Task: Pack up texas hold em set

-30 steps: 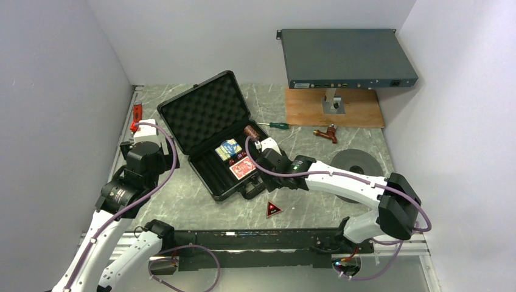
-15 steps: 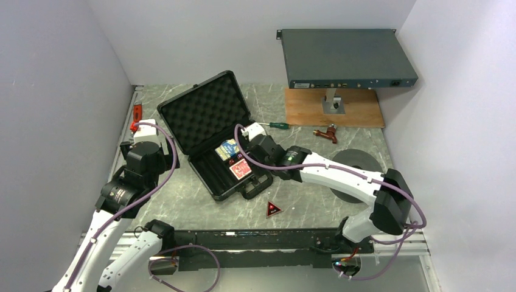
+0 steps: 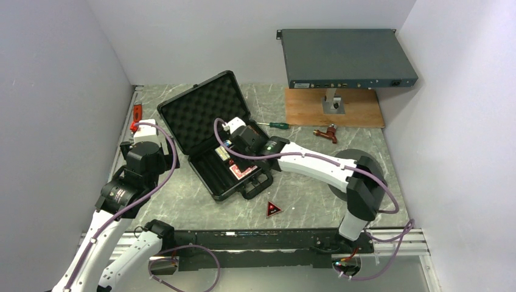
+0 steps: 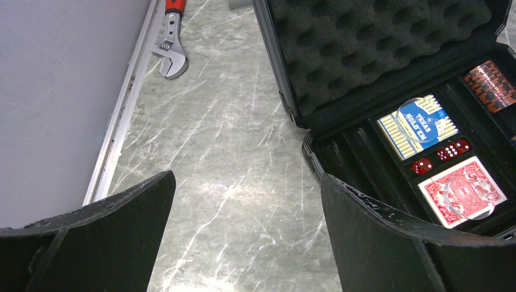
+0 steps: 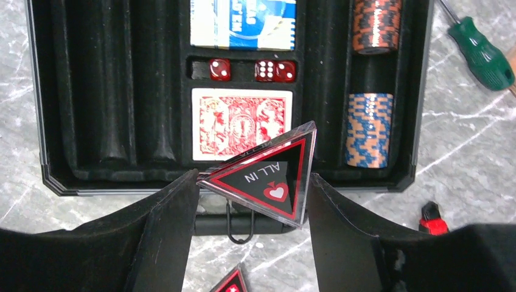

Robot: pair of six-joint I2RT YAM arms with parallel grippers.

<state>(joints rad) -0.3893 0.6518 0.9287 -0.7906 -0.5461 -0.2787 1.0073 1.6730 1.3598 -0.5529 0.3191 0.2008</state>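
Left gripper (image 4: 246,201) hangs wide open over the bare grey marble table (image 4: 231,152), left of the black hard foam-lined briefcase (image 3: 210,112). Right gripper (image 5: 251,201) is pinching a red-black triangular "ALL IN" token (image 5: 268,176) over the case's near rim, looks tilted I think. The second triangular token (image 5: 228,283) is cut off at the bottom edge.

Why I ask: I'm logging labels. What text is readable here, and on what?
"ALL IN": the held token, above a spade sign.
"TEXAS HOLD'EM": the blue deck.
Red deck: pattern only, no words.
Grey box front markings and table token: too small to read.
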